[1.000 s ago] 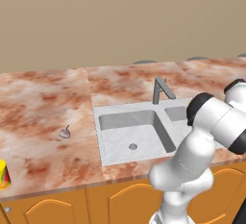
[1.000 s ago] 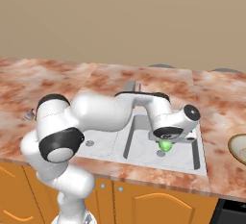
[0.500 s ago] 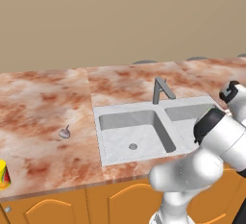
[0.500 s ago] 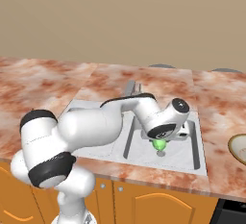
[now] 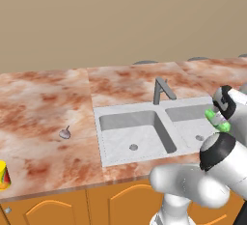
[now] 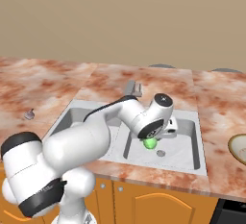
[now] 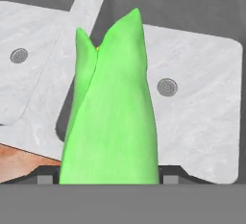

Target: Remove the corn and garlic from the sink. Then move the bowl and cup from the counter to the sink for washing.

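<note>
The gripper (image 6: 153, 139) hangs over the right basin of the sink (image 5: 144, 109), and its jaws are clasped on the corn (image 7: 111, 117), which is lifted clear of the basin floor. Left of the sink, the garlic (image 5: 64, 133) lies on the reddish marble counter (image 5: 43, 103), and further left the cup (image 5: 4, 175) stands at the counter's front edge. Right of the sink, the bowl (image 6: 238, 147) rests on the counter. Behind the sink, a plain beige wall (image 5: 120, 21) rises.

Even, bright render — soft shadows, no glare
</note>
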Tool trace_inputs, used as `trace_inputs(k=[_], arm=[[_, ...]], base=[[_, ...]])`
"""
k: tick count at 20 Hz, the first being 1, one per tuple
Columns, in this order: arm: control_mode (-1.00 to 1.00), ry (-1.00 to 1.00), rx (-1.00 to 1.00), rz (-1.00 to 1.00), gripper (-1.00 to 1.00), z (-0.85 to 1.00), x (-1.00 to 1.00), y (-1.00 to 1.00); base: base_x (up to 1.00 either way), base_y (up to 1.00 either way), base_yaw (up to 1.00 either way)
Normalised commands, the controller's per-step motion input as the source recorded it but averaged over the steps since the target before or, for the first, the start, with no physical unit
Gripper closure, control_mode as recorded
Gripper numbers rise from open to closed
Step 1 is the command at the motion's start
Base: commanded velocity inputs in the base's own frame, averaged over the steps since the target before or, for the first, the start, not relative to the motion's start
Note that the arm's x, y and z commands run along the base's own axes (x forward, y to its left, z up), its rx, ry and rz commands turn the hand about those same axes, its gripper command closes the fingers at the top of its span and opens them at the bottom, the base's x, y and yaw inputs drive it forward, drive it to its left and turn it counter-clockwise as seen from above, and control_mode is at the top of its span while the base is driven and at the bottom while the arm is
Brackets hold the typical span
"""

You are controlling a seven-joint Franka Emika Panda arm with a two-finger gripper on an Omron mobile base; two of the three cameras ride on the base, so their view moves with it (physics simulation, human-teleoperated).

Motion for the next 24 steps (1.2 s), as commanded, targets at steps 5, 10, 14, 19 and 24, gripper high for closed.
trace_inputs(k=[5, 10, 14, 19, 24], arm=[[-1.0, 0.0, -0.08, 0.0, 1.0, 0.11, -0.05, 0.39], [-1.0, 0.02, -0.05, 0.0, 1.0, 0.09, -0.1, 0.4], [-1.0, 0.06, -0.01, 0.0, 1.0, 0.11, -0.1, 0.39], [-1.0, 0.05, 0.0, 0.0, 1.0, 0.13, -0.07, 0.4], [-1.0, 0.02, 0.0, 0.0, 1.0, 0.16, -0.03, 0.35]], base=[[0.0, 0.0, 0.0], [0.0, 0.0, 0.0], [0.0, 0.0, 0.0], [0.0, 0.0, 0.0], [0.0, 0.0, 0.0]])
